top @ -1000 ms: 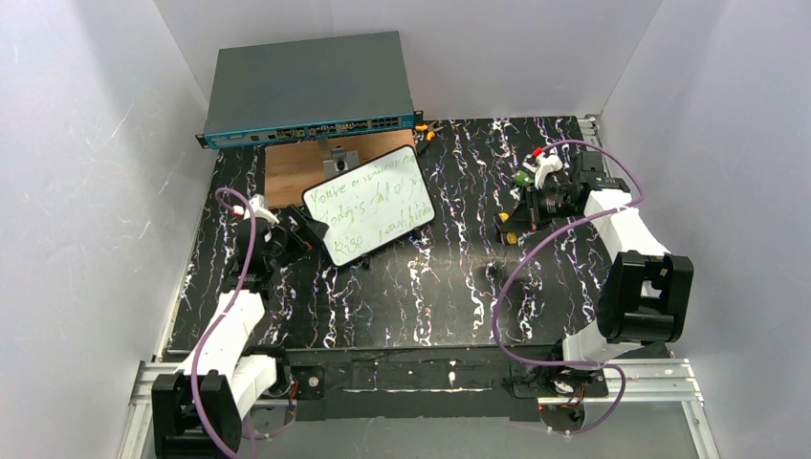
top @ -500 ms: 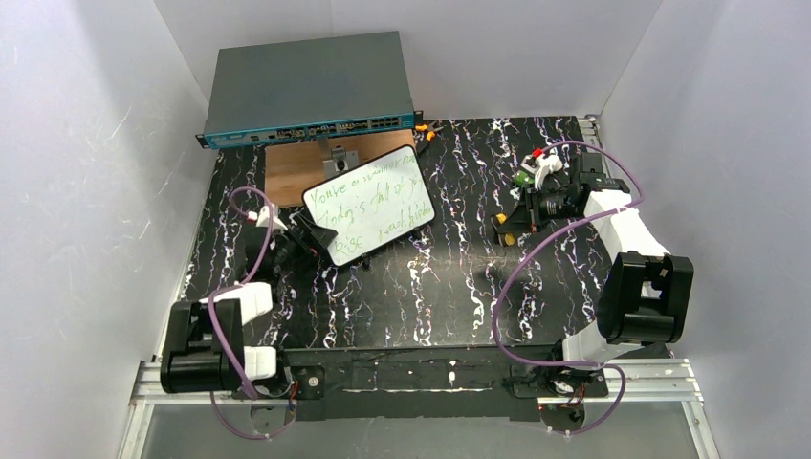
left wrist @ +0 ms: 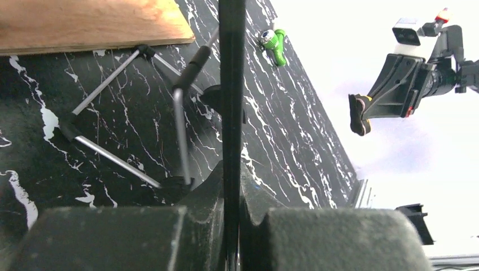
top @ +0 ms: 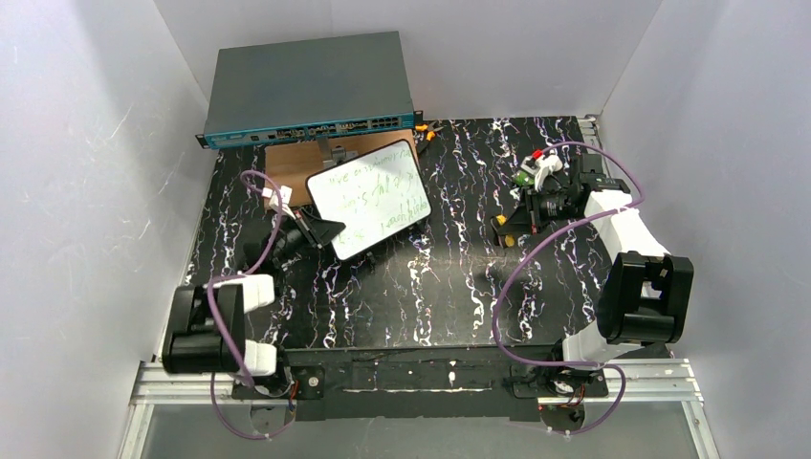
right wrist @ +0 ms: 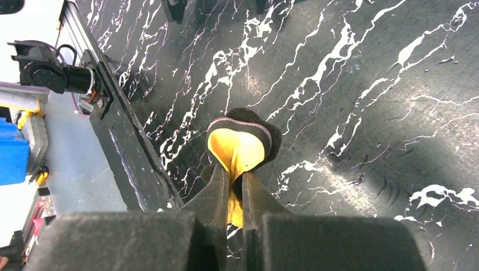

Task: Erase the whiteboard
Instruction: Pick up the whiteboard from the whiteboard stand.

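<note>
1. On the left half of the black tabletop (top: pixel 402 287) with white streaks, the whiteboard (top: pixel 371 196) sits tilted, one corner pointing to the back.
2. Green writing covers its white face. It is too small to read.
3. The left gripper (top: pixel 325 232) is clamped on the near left edge of the whiteboard, one finger on each side.
4. From the left wrist, the whiteboard (left wrist: pixel 232 68) shows edge-on as a thin black line running up between the fingers (left wrist: pixel 206 192), which press tight on it.
5. Beside that line, a thin metal stand (left wrist: pixel 113 161) lies on the tabletop. I cannot tell if the whiteboard touches it.
6. A brown wooden panel (top: pixel 285 170) lies flat just behind the whiteboard, and the whiteboard's back corner covers part of it.
7. Behind the panel, a big grey box (top: pixel 306 81) with a blue front sits against the back wall.
8. The right gripper (top: pixel 505 228) is on the right side, well apart from the whiteboard.
9. Its fingers are pressed together on a yellow pad (right wrist: pixel 237 148) with a black rim. The pad sticks out past the fingertips, above the tabletop.
10. A small green thing (left wrist: pixel 274 44) lies on the tabletop on the right half, near the right arm.
</note>
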{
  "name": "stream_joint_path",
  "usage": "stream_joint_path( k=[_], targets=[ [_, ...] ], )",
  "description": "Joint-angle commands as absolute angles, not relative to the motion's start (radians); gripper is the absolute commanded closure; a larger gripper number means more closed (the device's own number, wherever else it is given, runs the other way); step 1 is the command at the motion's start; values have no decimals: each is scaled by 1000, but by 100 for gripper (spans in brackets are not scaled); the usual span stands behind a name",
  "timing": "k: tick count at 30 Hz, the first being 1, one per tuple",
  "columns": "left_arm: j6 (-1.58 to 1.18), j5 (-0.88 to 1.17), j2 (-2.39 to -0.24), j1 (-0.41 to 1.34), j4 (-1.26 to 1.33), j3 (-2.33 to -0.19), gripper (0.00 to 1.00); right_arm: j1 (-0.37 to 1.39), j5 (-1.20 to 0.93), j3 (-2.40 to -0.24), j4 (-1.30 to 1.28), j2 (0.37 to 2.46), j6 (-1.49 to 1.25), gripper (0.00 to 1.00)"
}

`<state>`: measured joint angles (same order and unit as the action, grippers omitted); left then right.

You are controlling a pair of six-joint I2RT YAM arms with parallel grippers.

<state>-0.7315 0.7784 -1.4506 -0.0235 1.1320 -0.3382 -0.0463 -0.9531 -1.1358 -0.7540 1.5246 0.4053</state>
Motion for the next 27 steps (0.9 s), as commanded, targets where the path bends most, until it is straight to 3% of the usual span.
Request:
stream_joint_path(
  k=[1, 4, 12, 27],
  targets=[
    [-543, 720, -1225, -44, 817, -416, 100, -66, -989, -1153, -775, 1479, 437, 97],
    [-547, 714, -1126, -45, 733, -435, 100, -79, -991, -1155, -779, 1462, 439, 97],
    [-694, 687, -1107, -44, 823, -453, 100, -80, -982, -1163, -809, 1432, 451, 97],
    [-823, 670, -954, -45, 732, -454, 100, -80, -977, -1287, -1052, 1387, 584, 97]
  ],
)
